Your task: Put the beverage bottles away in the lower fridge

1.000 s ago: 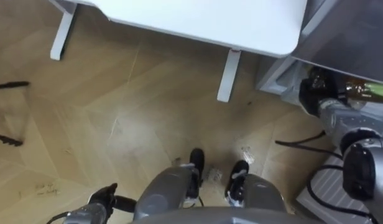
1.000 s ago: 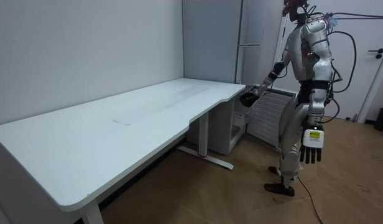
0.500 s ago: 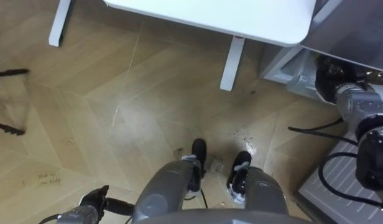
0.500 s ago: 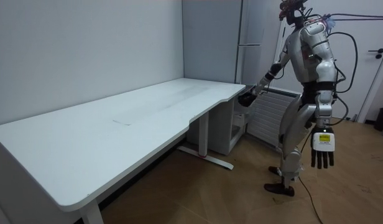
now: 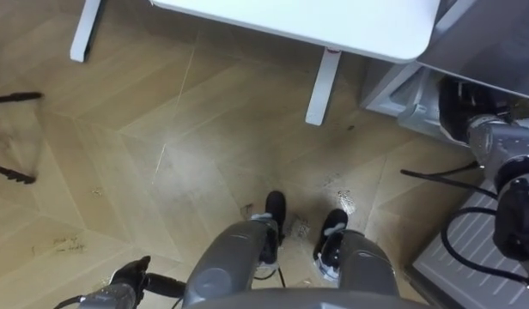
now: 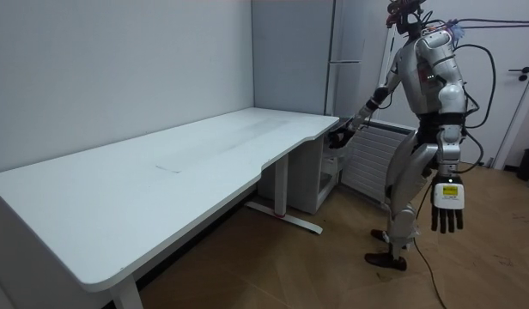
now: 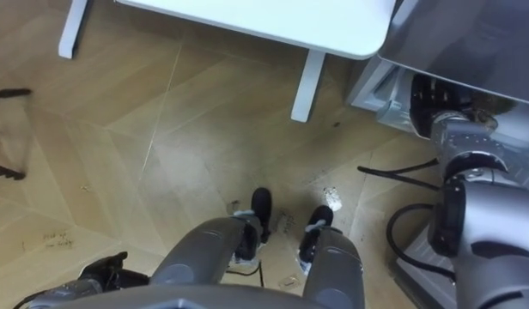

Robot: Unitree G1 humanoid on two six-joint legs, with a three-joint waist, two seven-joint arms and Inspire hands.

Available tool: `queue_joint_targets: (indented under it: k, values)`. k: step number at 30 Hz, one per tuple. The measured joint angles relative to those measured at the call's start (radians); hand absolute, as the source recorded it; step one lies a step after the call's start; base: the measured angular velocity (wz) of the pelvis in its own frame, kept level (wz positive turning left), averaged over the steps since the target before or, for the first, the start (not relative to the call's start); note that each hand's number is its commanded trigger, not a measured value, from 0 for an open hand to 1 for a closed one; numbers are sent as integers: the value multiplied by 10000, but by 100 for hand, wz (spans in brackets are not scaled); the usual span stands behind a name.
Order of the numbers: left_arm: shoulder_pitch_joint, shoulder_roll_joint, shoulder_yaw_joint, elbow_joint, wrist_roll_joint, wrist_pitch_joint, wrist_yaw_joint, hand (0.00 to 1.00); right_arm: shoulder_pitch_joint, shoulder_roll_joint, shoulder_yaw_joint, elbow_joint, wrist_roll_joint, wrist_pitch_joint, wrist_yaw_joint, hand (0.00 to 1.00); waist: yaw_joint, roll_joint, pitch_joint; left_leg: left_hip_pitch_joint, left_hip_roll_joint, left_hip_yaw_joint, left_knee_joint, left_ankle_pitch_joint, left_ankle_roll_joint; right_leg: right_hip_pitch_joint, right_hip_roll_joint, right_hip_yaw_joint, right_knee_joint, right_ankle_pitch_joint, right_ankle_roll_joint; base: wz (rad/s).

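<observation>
I stand at the end of the white desk, facing the grey fridge. My right arm reaches forward, and the right hand is a dark shape inside the fridge's low open compartment, its fingers hidden there. A brown bit of the drink bottle shows just past that hand. In the room view the right hand sits at the compartment's mouth. My left hand hangs by my side, open with straight fingers, and it also shows at the lower left.
The desk's white leg stands just left of the fridge opening. A white ribbed panel stands upright at my right, and black cables hang by my right arm. Dark stand legs reach in at the far left. Wooden floor lies open ahead.
My right hand has pushed deeper into the low compartment, and the bottle's green label no longer shows. My left arm swung out a little from my side.
</observation>
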Motion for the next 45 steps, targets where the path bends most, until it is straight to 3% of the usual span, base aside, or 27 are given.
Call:
queue_joint_targets:
  k: [16, 25, 29, 31, 37, 39, 45]
  values:
    - [-67, 1, -11, 5, 394, 11, -59, 0, 0, -9, -11, 40, -139, -95, -36, 0, -42, 16, 1, 161, 12, 56, -34, 1, 2, 109, -2, 44, 22, 6, 4, 0]
    - [-173, -10, -2, 6, -61, 9, -72, 0, 2, -52, 28, 371, -1620, -80, 599, 0, -309, 31, -4, 247, 42, 96, -19, 2, 6, 241, 123, 90, -114, 4, 16, 0]
    - [-187, -11, 26, -1, -139, -87, -86, 0, 308, -50, 127, 520, -2176, -58, 861, 0, -480, 39, -7, 758, 49, 53, -273, 2, 5, 793, 190, 31, -448, 29, 48, 1]
    - [-244, -29, 359, -13, -132, -173, -112, 0, 631, -50, 70, 522, -2344, -57, 1180, 0, -605, 27, -7, 991, 58, 59, -427, 2, 4, 1082, 207, -58, -651, 43, 71, 8]
    - [-247, -45, 745, -29, -139, -499, -99, 0, 2281, -40, 242, 462, -3288, -118, 1822, 0, -934, -230, -192, 2105, 196, 301, -719, -143, -30, 2549, 469, -207, -1606, 221, 149, -2]
    - [-233, -42, 765, -29, -132, -572, -102, 0, 2769, -43, 535, 460, -3622, -120, 2044, 0, -1038, -312, -341, 2489, 274, 352, -814, -288, -73, 2984, 612, -122, -1918, 279, 155, -14]
    - [-198, -85, 862, -117, -57, -660, -119, 0, 3466, 51, 797, 400, -4377, -113, 2271, 0, -1071, -336, -389, 3518, 407, 551, -1030, -444, -197, 3897, 815, 235, -2230, 359, 122, -20]
